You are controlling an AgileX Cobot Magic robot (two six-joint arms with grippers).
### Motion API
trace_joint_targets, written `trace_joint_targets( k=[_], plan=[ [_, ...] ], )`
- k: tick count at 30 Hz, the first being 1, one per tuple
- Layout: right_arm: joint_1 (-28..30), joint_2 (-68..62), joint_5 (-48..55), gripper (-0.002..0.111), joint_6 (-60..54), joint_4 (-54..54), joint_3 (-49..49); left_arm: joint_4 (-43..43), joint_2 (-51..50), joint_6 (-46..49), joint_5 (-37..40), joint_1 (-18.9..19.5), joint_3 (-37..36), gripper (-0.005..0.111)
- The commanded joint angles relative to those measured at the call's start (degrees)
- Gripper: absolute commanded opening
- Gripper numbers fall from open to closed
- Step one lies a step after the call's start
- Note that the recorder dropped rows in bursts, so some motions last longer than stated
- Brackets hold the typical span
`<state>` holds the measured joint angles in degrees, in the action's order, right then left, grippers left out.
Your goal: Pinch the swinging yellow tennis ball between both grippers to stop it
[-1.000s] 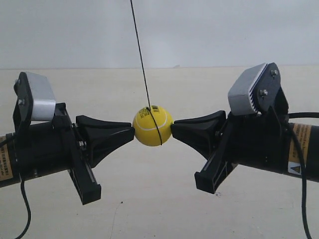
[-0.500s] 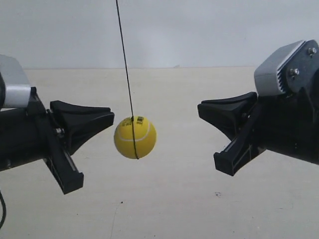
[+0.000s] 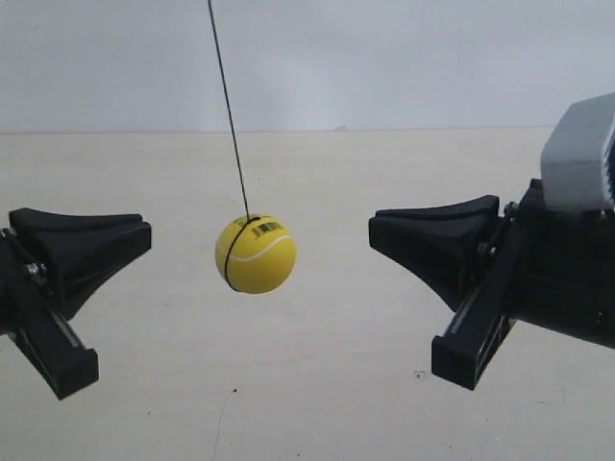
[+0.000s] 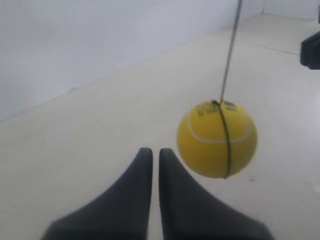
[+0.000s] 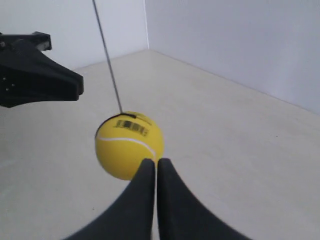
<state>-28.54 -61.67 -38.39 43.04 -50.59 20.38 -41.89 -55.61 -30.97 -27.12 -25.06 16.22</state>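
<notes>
The yellow tennis ball (image 3: pixel 256 254) hangs on its thin black string (image 3: pixel 228 106) in the open gap between the 2 grippers and touches neither.

Seen from the exterior view, the gripper at the exterior view's left (image 3: pixel 144 236) and the gripper at the exterior view's right (image 3: pixel 377 230) aim their wedge tips at each other. The ball is about level with those tips, with clear air on both sides. The string slants down to the top of the ball and runs on around it, and a black barcode sits beside that spot.

At the left wrist, the left gripper (image 4: pixel 151 152) has its 2 jaws drawn together, with only a thin slit between them and nothing held. The ball floats ahead of the tips, off to one side of their line.

The right gripper (image 5: pixel 151 162) is likewise closed on nothing, and the ball lies straight ahead of its jaw tips.

A grey module (image 3: pixel 579 158) tops the arm at the exterior view's right.
</notes>
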Motion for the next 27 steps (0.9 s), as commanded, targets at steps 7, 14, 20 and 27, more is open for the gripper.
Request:
trace_joint_targets(
  k=[7, 14, 20, 27],
  plan=[
    [0.0, -8.7, -8.7, 0.0, -5.1, -0.2, -0.3, 2.4, -15.5, 5.4, -17.5, -0.2, -0.5, 0.005],
    [0.0, -8.9, -9.6, 0.0, -6.0, 0.5, -0.3, 6.5, -20.7, 9.8, -26.1, -0.2, -0.5, 0.005],
    [0.0, -9.0, -9.5, 0.0, -5.9, 0.5, -0.3, 5.6, -21.8, 8.7, -27.2, -0.2, -0.5, 0.005],
    [0.0, -9.9, -11.4, 0.0, -5.5, 0.5, -0.3, 4.4, -21.8, 8.7, -27.4, -0.2, -0.5, 0.005]
  ],
)
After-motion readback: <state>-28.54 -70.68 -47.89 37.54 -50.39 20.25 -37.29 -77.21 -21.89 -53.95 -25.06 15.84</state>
